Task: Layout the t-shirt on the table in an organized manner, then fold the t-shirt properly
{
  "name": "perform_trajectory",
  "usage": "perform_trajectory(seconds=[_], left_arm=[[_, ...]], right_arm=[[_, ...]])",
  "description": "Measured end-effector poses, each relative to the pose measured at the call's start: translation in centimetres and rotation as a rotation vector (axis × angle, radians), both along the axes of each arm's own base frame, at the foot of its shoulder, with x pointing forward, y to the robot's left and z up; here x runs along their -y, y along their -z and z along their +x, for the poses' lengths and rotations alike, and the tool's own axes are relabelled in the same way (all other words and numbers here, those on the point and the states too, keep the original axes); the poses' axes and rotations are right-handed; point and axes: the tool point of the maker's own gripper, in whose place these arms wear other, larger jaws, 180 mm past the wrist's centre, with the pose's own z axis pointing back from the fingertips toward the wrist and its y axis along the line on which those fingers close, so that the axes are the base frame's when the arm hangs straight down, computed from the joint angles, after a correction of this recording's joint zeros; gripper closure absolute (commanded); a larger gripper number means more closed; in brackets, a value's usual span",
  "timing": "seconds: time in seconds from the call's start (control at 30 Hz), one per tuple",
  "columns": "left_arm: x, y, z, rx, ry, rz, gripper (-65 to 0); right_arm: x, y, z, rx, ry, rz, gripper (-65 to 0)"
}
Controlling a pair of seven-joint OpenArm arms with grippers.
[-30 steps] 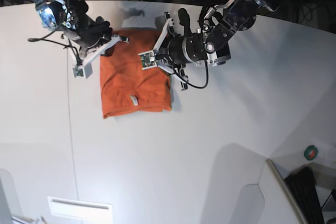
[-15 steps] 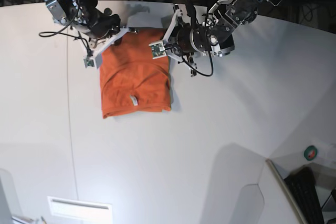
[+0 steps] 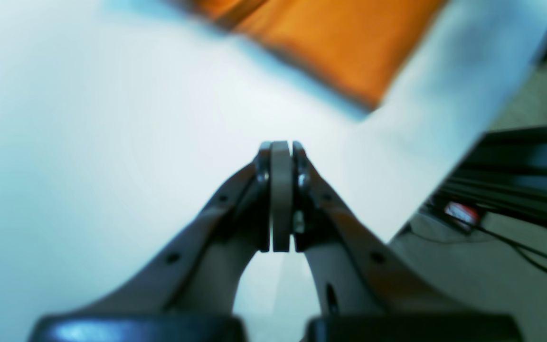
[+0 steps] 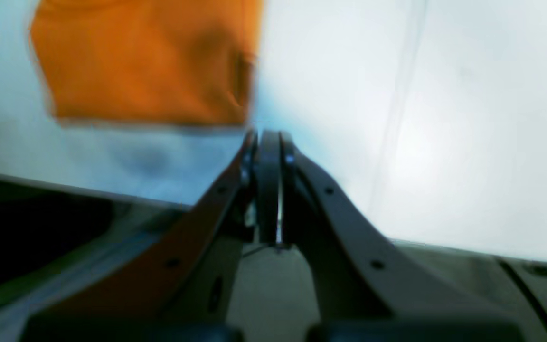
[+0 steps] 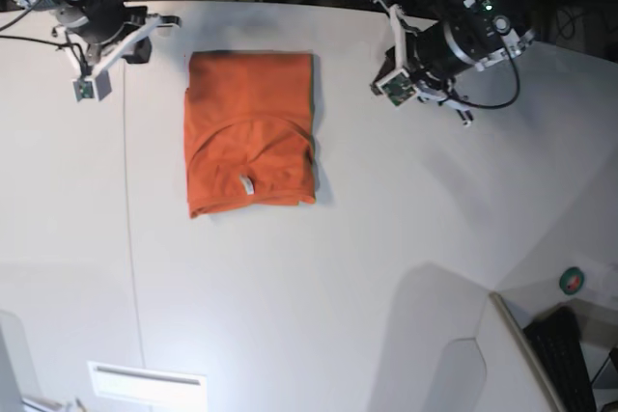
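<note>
Your t-shirt (image 5: 250,132) lies folded into a compact rectangle on the tabletop (image 5: 386,258), its long axis running from the far edge toward the camera, white tag showing near the front. Both grippers are clenched on nothing: the left gripper (image 3: 280,156) sits well off the shirt's side toward the far edge, the right gripper (image 4: 266,142) off the opposite side. Neither is clearly nearer; any further fold would go across that long axis.
</note>
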Motion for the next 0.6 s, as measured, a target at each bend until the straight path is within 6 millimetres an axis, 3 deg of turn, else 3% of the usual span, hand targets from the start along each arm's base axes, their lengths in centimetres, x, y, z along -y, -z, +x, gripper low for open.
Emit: perform_trajectory(seconds=[0.1,0.2,0.3,0.43,0.53,0.6], left_arm=[[-2.4,-0.1,-2.8,-0.001,-0.072,-0.044,0.0],[-4.1,0.7,-6.1,-0.062,-0.111,-0.044,0.0],[-6.1,1.0,-8.5,-0.102,-0.168,-0.014,0.0],[-6.9,1.9,-13.8,-0.229,-0.175,0.021,0.0],[-6.1,3.0,-17.1,-0.318,-0.222,-0.012,0.0],[-6.3,5.0,-19.5,-0.392,-0.280,-0.023,0.0]], right_arm=[[1.8,0.9,-3.4,-0.085,-0.047,-0.057,0.0],[4.8,1.1,-6.2,-0.108,-0.150,-0.214,0.0],[6.3,1.0,-11.0,-0.179,-0.248,-0.311,0.0],[5.5,0.9,-17.9,-0.314,-0.322,-0.309,0.0],[3.6,0.7,-20.9,-0.372,-0.362,-0.256,0.0],[2.3,1.1,-23.0,-0.407,-0.410,-0.223,0.0]])
